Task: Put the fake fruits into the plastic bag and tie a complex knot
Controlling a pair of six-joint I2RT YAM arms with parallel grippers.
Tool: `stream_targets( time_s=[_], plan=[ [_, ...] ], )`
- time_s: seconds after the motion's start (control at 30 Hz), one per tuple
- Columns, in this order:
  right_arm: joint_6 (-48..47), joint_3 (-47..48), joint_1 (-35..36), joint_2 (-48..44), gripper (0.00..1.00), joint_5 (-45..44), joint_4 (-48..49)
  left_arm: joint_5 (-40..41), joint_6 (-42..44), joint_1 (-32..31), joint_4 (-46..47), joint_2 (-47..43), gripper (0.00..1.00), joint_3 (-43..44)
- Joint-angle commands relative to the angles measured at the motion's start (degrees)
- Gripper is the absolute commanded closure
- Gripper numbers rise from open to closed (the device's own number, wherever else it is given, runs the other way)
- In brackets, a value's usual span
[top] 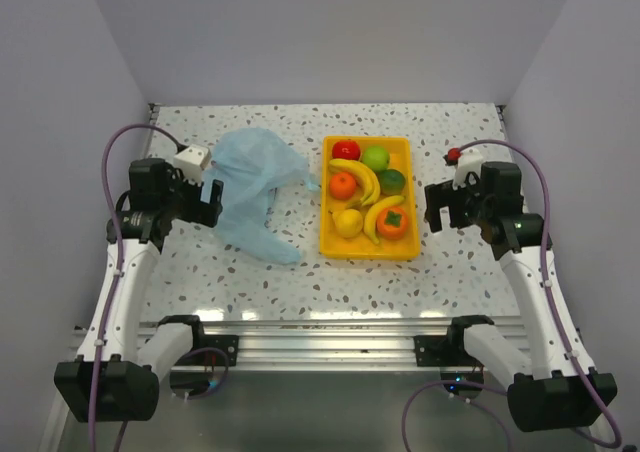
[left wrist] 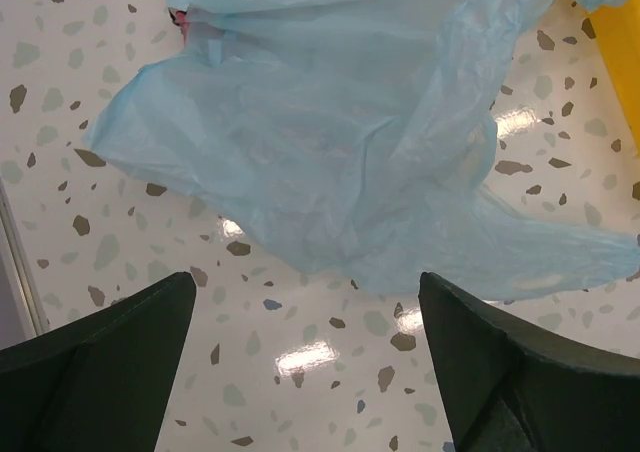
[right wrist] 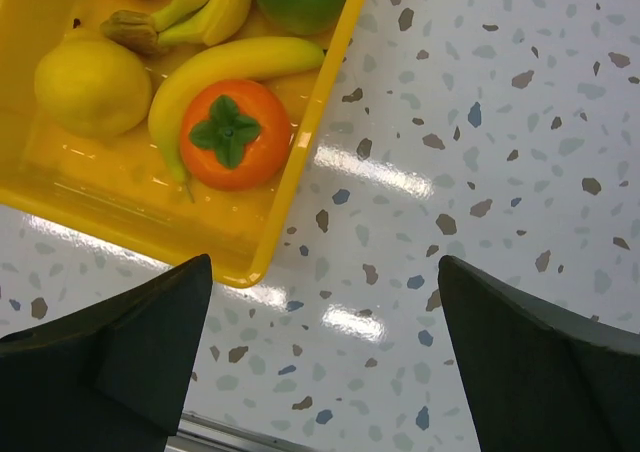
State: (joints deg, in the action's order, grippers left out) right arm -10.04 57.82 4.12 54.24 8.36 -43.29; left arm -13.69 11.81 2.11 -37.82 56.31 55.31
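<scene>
Left fingers (left wrist: 100,362) hover wide above the plastic bag (left wrist: 340,142) — right fingers (right wrist: 110,362), equally wide, hover beside the tray (right wrist: 150,222).

bright, even overhead | glare spots on tabletop (right wrist: 350,162) | near edges perhaps blurred

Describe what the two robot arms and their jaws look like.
Both the left arm and the right arm have slim white links with black joint housings and black bases. A purple cable runs along each. Each wrist carries a small white camera block; the right one shows a red spot. The jaws are dark, broad wedges.
</scene>
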Motion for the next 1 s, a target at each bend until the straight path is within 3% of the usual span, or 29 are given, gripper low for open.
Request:
stream_targets(
  time_s=[0.0,0.23,0.57,0.97],
  plan=[
    [0.73,-0.43,0.1,-0.54,0.01,0.52,3.03,0.33,2.16,-0.53,3.1,-0.42,0.0,-0.47],
    [0.37,-0.52,0.1,1.48,0.01,-0.45,2.86,2.88,2.78,-1.67,3.81,1.25,0.0,0.85],
    [1.08,-1.48,0.1,3.77,0.02,-1.94,4.17,22.02,-2.5,-16.67,16.28,1.16,0.0,-7.14],
    [1.52,-2.54,0.1,6.14,0.01,-3.7,5.58,34.34,-4.78,-29.34,27.7,12.14,0.0,-9.78]
  ],
)
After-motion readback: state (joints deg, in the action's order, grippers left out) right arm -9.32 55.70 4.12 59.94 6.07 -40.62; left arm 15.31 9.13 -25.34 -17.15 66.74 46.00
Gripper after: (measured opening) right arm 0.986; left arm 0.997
